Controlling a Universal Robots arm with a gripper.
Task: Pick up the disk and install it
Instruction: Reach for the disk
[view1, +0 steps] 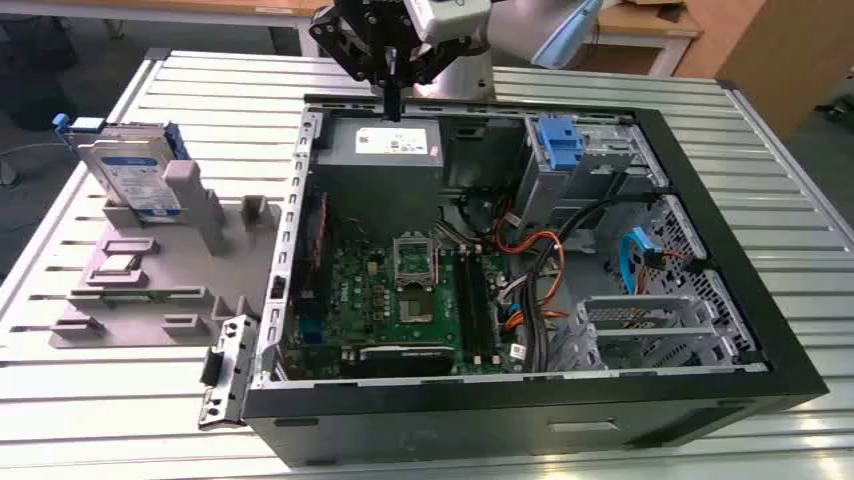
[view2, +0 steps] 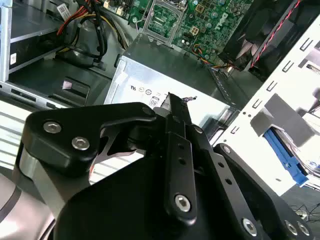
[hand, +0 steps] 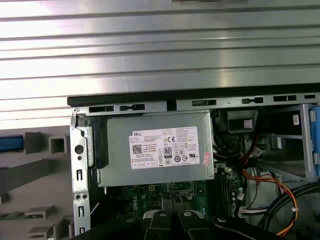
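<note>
The disk (view1: 130, 172), silver with a blue-and-white label and a blue frame, stands on edge in a grey holder (view1: 147, 290) at the exterior view's left, outside the computer case. In the second wrist view its blue frame (view2: 286, 156) shows behind a grey holder post. My gripper (view1: 394, 103) hangs over the back of the open case, just above the grey power supply box (view1: 380, 150). Its black fingers (view2: 172, 107) are shut together with nothing between them, well apart from the disk. In the first wrist view the power supply box (hand: 157, 147) lies straight below the fingers (hand: 159, 221).
The open black computer case (view1: 747, 330) fills the middle of the slatted metal table (view1: 214, 90). Inside are the green motherboard (view1: 400, 290), orange and black cables (view1: 534, 260), a bare blue bracket (view1: 558, 140) in the drive bay and a metal cage (view1: 641, 325).
</note>
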